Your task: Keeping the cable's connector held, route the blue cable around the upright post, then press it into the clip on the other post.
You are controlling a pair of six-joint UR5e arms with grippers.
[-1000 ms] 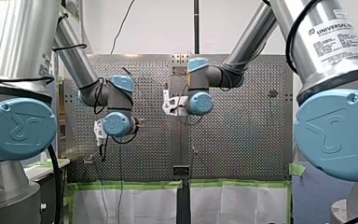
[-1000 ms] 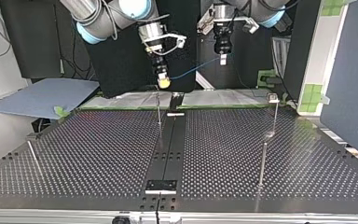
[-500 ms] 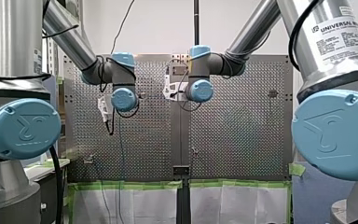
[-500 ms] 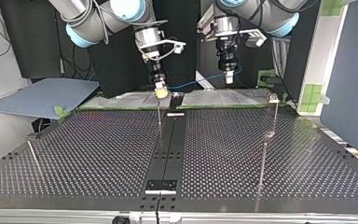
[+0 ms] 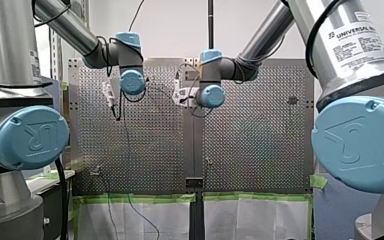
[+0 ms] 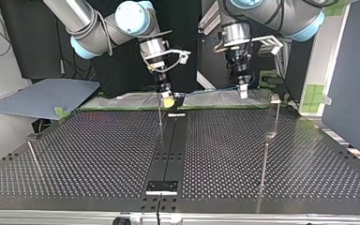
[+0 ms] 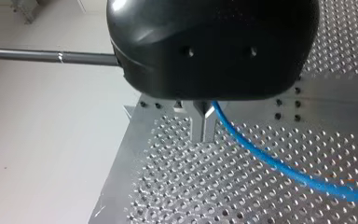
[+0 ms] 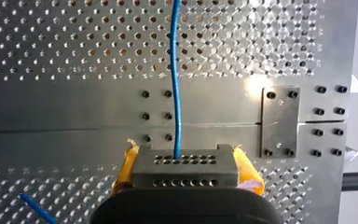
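Your arms wore silver tubes, pale blue joint caps and black cables; the right arm carried a Universal Robots label, the right gripper yellow pads, the left gripper a black housing.

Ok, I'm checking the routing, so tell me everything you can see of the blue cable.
The thin blue cable, smooth and round like plastic sheathing, leaves my left gripper, whose metal fingers are shut on it, curves in front of the perforated panel, and runs straight into my right gripper. The grey connector shows between the right gripper's yellow pads.
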